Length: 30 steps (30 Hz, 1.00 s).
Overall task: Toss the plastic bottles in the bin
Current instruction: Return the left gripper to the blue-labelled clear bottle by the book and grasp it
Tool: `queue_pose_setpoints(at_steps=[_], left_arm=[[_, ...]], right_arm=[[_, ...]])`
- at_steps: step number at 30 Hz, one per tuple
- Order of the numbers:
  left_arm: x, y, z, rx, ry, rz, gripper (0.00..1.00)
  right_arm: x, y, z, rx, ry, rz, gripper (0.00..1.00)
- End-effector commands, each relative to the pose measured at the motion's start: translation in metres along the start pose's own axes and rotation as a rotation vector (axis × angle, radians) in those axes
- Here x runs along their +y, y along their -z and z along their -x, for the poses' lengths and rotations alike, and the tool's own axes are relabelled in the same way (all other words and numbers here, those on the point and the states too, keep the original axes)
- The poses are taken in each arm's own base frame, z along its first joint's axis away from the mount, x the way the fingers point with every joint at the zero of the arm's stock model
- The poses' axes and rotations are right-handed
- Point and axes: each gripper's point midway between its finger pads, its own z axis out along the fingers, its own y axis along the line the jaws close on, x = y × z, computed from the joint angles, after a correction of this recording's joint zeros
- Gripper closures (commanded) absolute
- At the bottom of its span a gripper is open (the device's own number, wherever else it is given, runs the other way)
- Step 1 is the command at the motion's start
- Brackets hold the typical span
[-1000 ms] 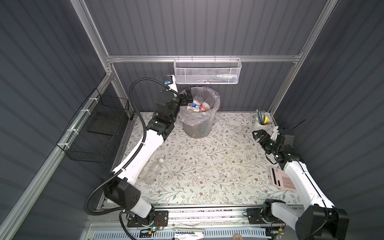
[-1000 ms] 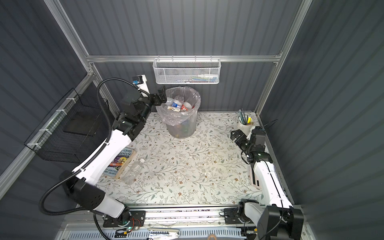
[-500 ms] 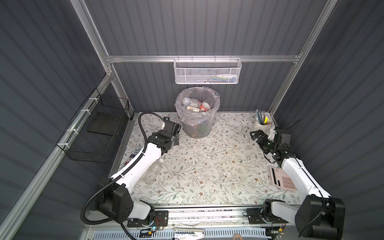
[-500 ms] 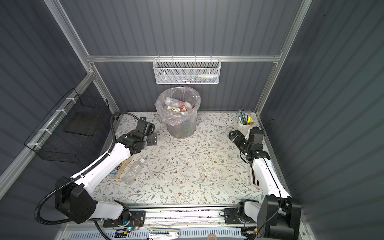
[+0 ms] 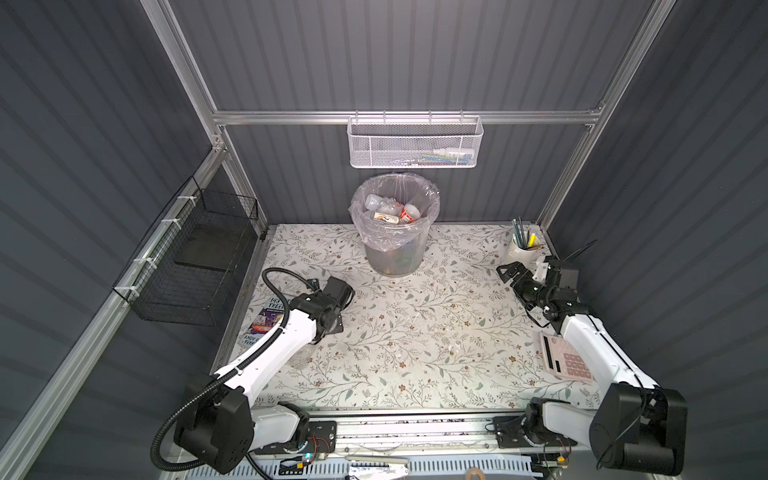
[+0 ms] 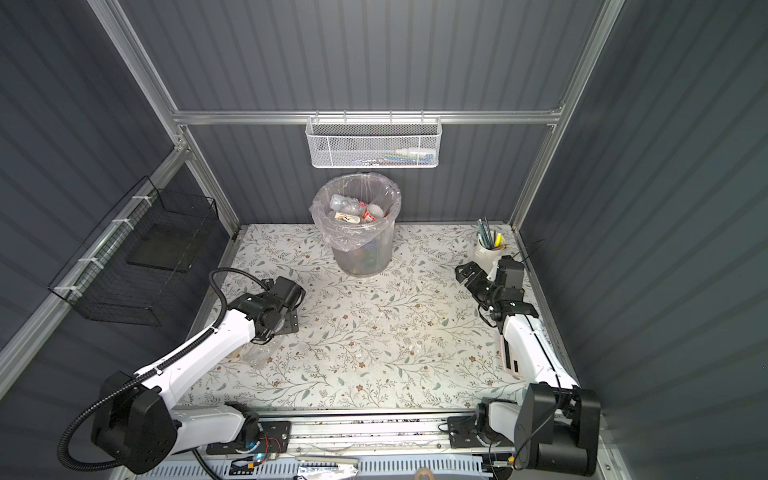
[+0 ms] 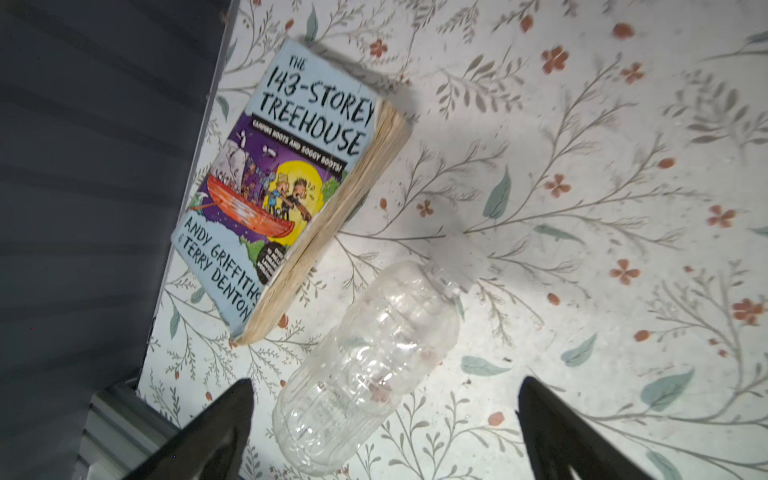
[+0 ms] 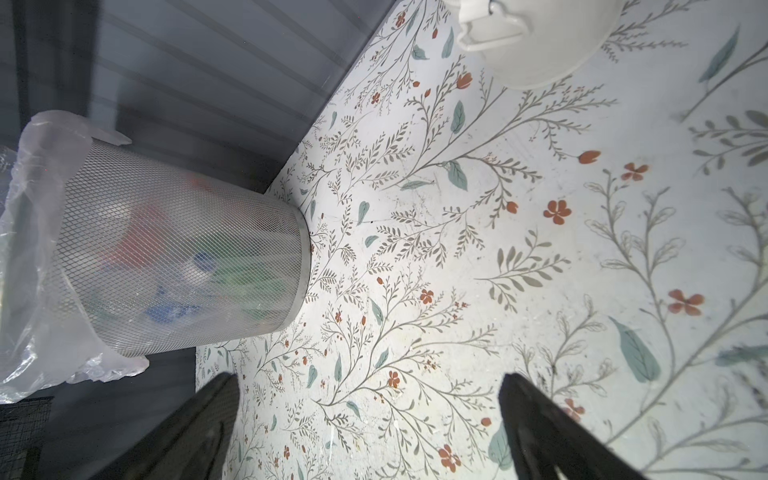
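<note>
A second ago the left arm was stretched up to the rim of the bin (image 5: 392, 259) at the upper middle of both top views. Now it has swung back and hangs over the lower left of the flowered table (image 5: 436, 340). The left gripper (image 7: 384, 395) has its jaws spread wide with nothing between them, pointing down at a bottle (image 7: 365, 365) lying there. To me that reads as one drop finished and the next pick-up being lined up.

The right arm has hardly stirred. The right gripper (image 5: 509, 272) sits at the right edge of a top view, near the cup of pens (image 5: 521, 249). It too is wide open and empty, and it faces the bin across the table.

Several bottles (image 5: 388, 210) already lie heaped inside the bin's clear liner, some showing red or white. Blue, red and green shapes show blurred through the mesh in the right wrist view.

The bottle on the table is clear and ribbed, with no label that I can see. It lies on its side just beside a paperback book (image 7: 286, 178), and its neck end is too blurred to read. In both top views the arm partly covers it, and it is hard to pick out against the pattern. It is the only bottle I can find outside the bin, so the job looks nearly done.
</note>
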Motion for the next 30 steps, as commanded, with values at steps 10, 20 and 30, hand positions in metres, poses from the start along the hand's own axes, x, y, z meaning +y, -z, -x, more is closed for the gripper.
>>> queue_pose_setpoints(at_steps=[10, 20, 30], left_arm=[[0.007, -0.038, -0.025, 0.093, 0.07, 0.012, 0.01], [-0.022, -0.056, -0.038, 0.185, 0.056, -0.098, 0.01], [-0.05, -0.062, -0.041, 0.227, 0.068, -0.21, 0.17]], right_arm=[[-0.006, -0.002, -0.007, 0.014, -0.024, 0.004, 0.01], [-0.008, -0.004, -0.007, 0.012, -0.03, 0.0, 0.01], [-0.011, -0.005, -0.007, 0.013, -0.04, -0.005, 0.01]])
